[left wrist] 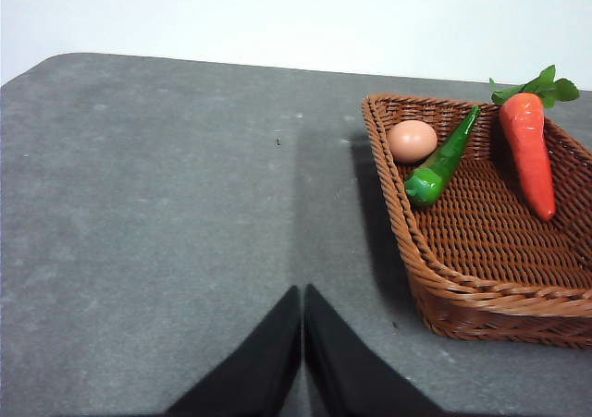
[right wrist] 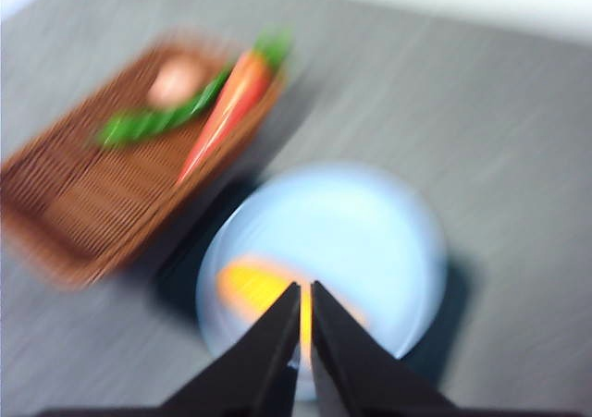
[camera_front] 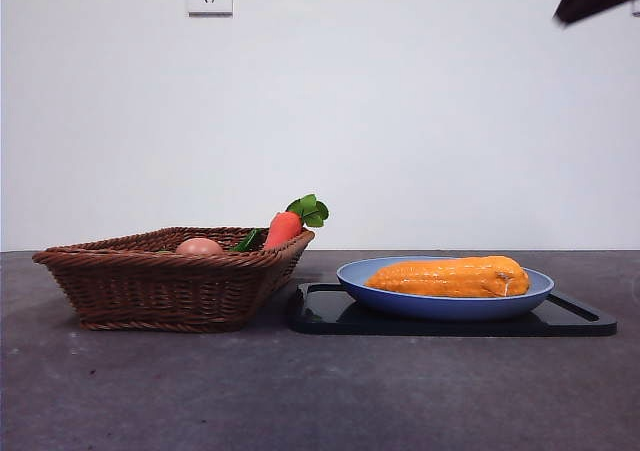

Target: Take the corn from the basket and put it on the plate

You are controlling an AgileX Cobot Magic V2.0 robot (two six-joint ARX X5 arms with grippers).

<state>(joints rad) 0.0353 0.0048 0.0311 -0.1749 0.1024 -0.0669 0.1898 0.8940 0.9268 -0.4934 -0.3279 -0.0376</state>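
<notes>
On plate (camera_front: 360, 276): corn (camera_front: 450, 277) lying flat, clear of basket (camera_front: 150, 291). Likely light, stiff, bumpy; grip mid-cob. Right claw (right wrist: 306, 292) clenched, empty, above plate; left claw (left wrist: 302, 297) clenched, idle.

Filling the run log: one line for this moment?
corn: on plate | basket: carrot, pepper, egg | left gripper: shut, empty | right gripper: shut, above plate
</notes>
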